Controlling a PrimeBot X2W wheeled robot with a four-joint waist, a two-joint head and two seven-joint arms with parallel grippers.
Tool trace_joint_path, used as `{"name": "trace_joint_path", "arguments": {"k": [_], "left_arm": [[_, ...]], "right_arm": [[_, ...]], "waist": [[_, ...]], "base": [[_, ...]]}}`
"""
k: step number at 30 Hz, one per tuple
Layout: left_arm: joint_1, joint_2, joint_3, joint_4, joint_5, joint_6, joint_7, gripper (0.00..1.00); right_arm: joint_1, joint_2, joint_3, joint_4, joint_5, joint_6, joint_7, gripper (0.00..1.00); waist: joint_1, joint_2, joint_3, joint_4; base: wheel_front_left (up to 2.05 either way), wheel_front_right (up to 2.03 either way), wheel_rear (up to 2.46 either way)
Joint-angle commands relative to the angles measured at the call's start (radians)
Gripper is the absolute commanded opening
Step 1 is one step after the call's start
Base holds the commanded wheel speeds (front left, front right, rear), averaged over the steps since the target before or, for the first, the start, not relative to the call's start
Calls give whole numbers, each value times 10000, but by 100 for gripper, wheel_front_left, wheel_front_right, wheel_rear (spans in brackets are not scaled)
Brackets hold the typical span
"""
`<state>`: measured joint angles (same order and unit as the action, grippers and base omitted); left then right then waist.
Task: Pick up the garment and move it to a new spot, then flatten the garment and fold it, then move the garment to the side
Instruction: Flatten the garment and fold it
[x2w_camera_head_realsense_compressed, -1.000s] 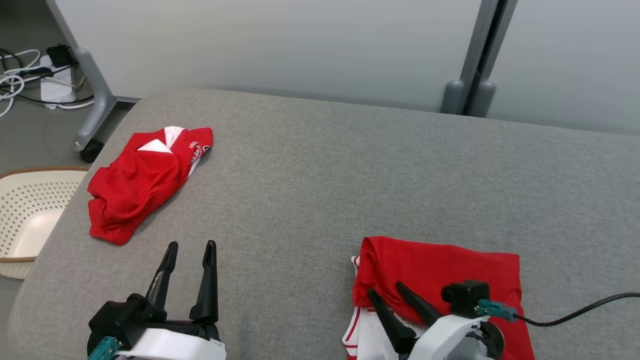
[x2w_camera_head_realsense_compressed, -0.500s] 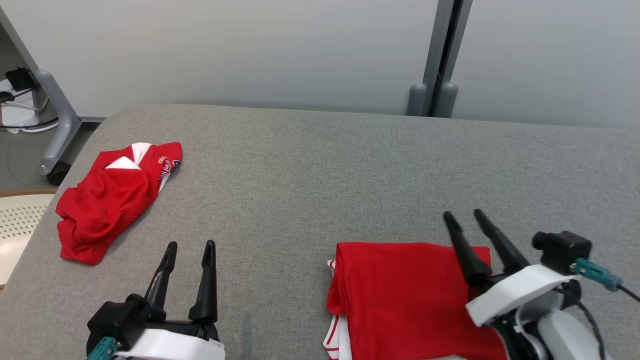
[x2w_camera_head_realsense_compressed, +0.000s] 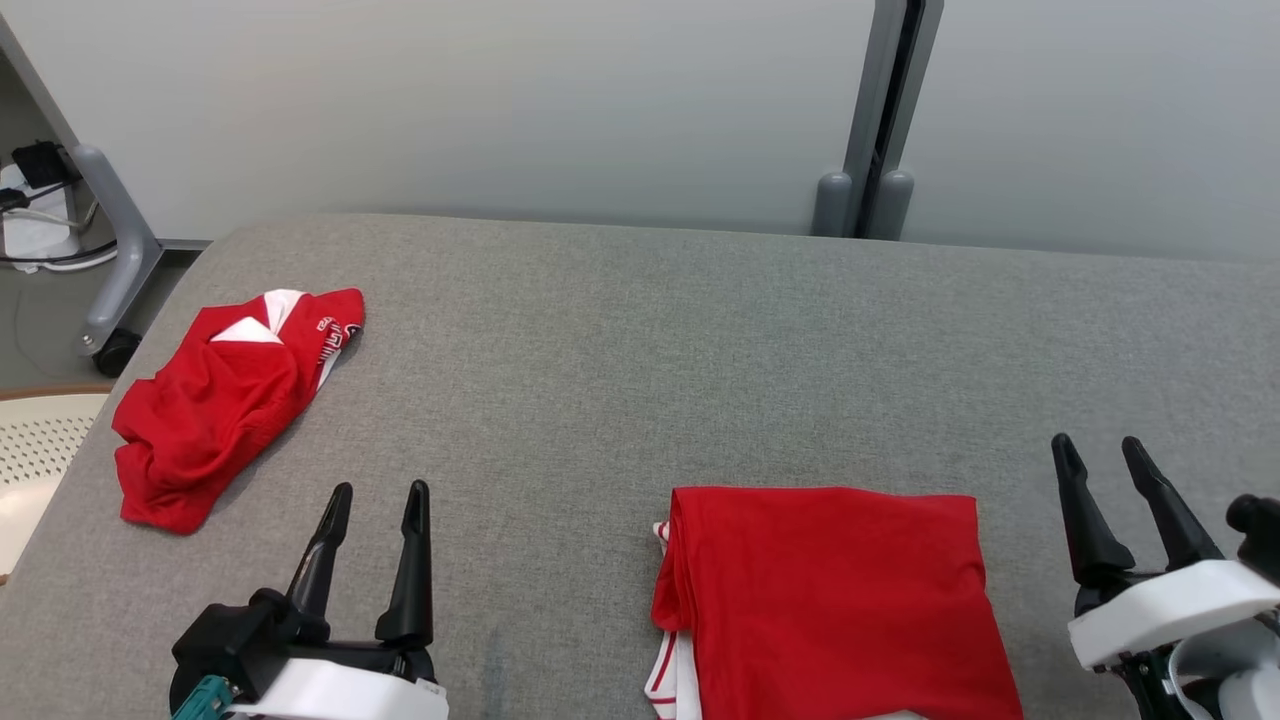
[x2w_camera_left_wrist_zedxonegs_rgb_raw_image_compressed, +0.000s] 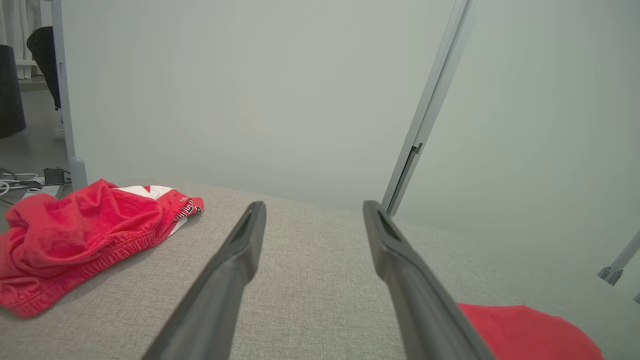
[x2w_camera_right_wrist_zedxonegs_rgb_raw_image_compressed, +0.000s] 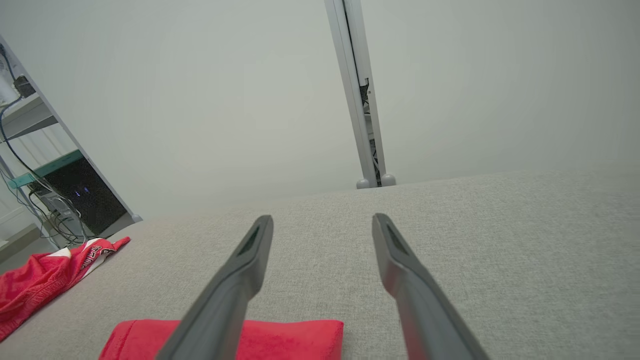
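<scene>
Right gripper (x2w_camera_head_realsense_compressed: 1095, 447), jaws apart and empty, hovers just right of the folded red garment (x2w_camera_head_realsense_compressed: 830, 590); grabbing one edge could drag its layers open.

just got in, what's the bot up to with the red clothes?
The two-armed robot is sorting laundry on a grey padded table. A folded red garment lies flat near the front edge, with nothing touching it. The left pincer and right pincer hover open and empty on either side of it. A crumpled red garment sits at the table's far left, probably next up.
</scene>
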<state>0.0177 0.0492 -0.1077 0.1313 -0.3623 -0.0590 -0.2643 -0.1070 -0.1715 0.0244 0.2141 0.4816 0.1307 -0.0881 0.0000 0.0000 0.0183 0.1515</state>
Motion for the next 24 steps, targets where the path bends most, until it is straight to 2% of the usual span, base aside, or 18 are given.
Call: {"name": "trace_joint_path", "arguments": {"k": [1,7,13,18,24], "left_arm": [[63,30,68,-38,52,35,3,100],[146,26,208,-166,228,76,3,100],[97,31,408,-276,483,55,3,100],[294,32,749,-471,806,113,1,100],[338,30,712,-539,951,135,3,100]], "right_arm": [[157,-69,-84,-93,-112,2,31,100],[989,139,-567,-1268,-1101,2,-185,100],[1463,138,-622,-1852,-1460,2,-593,100],[1749,164,-571,-1963,-1576,2,-846,100],[1767,183,-479,-1879,-1575,2,-938,100]], "waist": [[0,0,-33,-41],[0,0,-112,-358],[0,0,-88,-582],[0,0,-130,-873],[0,0,-116,-988]], "base": [[0,0,0],[0,0,0],[0,0,0],[0,0,0],[0,0,0]]}}
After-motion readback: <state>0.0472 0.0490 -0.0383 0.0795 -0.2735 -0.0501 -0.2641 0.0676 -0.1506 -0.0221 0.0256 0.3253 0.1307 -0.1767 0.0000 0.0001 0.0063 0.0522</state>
